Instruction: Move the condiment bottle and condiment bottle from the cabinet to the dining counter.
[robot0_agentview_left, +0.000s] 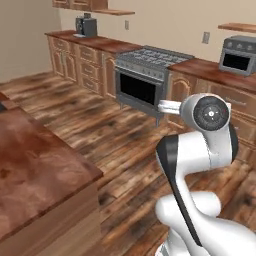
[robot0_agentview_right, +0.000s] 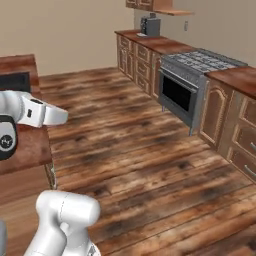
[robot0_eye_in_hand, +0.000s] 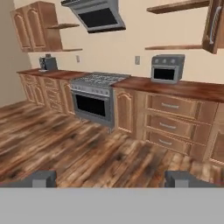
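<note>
My gripper (robot0_eye_in_hand: 113, 179) is open; its two dark fingertips (robot0_eye_in_hand: 43, 178) stand far apart at the bottom of the hand view with nothing between them. It hangs over the wood floor, facing the wall-side worktop from a distance. The cabinet (robot0_eye_in_hand: 213, 26), a wooden door with a vertical silver bar handle, shows at the top right, with open shelves (robot0_eye_in_hand: 175, 47) to its left. The condiment bottle is out of view. The dining counter (robot0_agentview_left: 35, 170) is the broad reddish-brown top at the left of the left base view; in the right base view it lies behind my arm (robot0_agentview_right: 25, 145).
A steel range (robot0_eye_in_hand: 94, 98) with a hood (robot0_eye_in_hand: 98, 15) stands mid-wall. A toaster oven (robot0_eye_in_hand: 166, 68) sits on the worktop (robot0_eye_in_hand: 192, 89) above drawers. A coffee machine (robot0_eye_in_hand: 47, 63) is far left. Open wood floor (robot0_agentview_right: 130, 150) lies between island and wall units.
</note>
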